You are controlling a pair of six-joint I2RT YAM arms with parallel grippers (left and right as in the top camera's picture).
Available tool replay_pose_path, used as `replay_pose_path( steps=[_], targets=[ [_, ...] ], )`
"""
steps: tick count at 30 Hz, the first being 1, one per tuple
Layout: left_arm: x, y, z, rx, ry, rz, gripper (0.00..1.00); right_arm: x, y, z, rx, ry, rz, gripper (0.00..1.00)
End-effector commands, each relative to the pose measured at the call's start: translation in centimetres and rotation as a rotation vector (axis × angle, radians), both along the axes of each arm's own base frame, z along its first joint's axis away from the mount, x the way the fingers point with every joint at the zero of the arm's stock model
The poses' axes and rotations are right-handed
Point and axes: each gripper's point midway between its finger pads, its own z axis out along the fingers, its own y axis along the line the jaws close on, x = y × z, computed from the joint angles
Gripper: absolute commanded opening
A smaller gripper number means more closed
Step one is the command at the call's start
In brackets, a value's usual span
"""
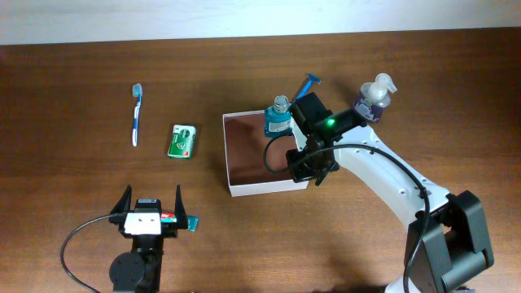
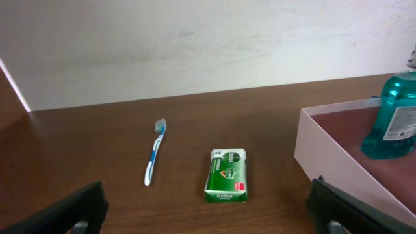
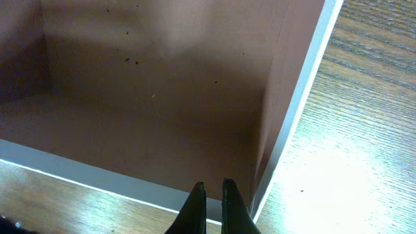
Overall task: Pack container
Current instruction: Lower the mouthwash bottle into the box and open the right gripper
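L hand (image 1: 153, 190) wide open, empty; R hand (image 3: 213, 188) closed (nothing held) over container (image 1: 260, 190) corner.

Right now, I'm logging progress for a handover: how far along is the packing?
Done: one teal bottle stands inside the container. In hand: nothing; the right gripper is shut and empty over the container's near wall, the left gripper open and empty. Left: toothbrush, green packet, blue razor and purple pump bottle sit outside it.
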Motion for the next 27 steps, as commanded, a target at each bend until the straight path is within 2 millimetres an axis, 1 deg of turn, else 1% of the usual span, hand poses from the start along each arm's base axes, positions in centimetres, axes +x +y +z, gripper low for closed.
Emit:
replay_pose_path(
  steps=[1,16,20,27],
  targets=[
    [0.0,0.0,-0.2,0.021,0.008,0.003,1.0,-0.4,-0.2,-0.5,-0.009,0.017,0.01,0.04],
    [0.0,0.1,-0.2,0.02,0.008,0.003,0.99,-0.8,0.2,-0.4,0.016,0.039,0.011,0.04],
    [0.0,0.1,-0.2,0.02,0.008,0.003,0.99,-0.6,0.3,-0.4,0.02,0.029,0.01,0.04],
    [0.0,0.1,-0.2,0.02,0.008,0.003,0.99,0.7,0.9,-0.2,0.047,-0.025,0.011,0.04]
  ],
)
